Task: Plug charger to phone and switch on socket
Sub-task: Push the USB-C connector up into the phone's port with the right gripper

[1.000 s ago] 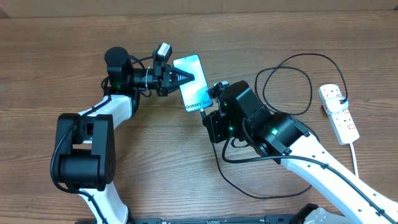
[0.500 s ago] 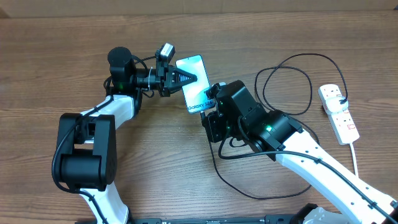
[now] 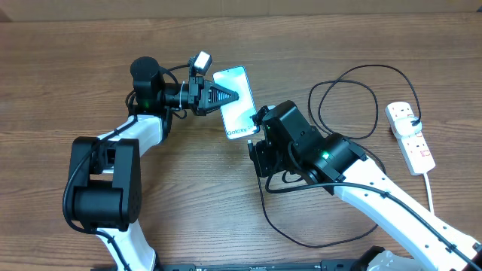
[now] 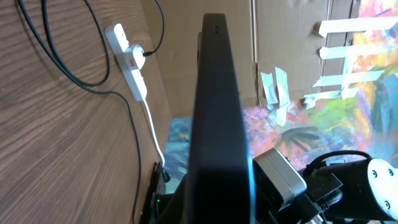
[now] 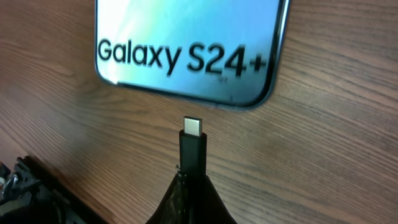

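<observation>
The phone (image 3: pixel 235 104) with its blue-teal "Galaxy S24+" screen is held off the table by my left gripper (image 3: pixel 227 95), which is shut on its front and back; the left wrist view shows its dark edge (image 4: pixel 217 112) end-on. My right gripper (image 3: pixel 258 126) is shut on the charger's black connector (image 5: pixel 193 149), whose metal tip points at the phone's bottom edge (image 5: pixel 186 99) with a small gap. The black charger cable (image 3: pixel 354 71) loops across the table to the white socket (image 3: pixel 409 135) at the right, also seen in the left wrist view (image 4: pixel 129 62).
The socket's white cord (image 3: pixel 431 188) runs toward the front edge. Cable loops (image 3: pixel 301 233) lie under and in front of the right arm. A cardboard wall (image 3: pixel 241 9) bounds the far side of the wooden table (image 3: pixel 60 75).
The right gripper with the connector has moved a little away from the phone's bottom edge. The left gripper has tilted and shifted the phone slightly right.
</observation>
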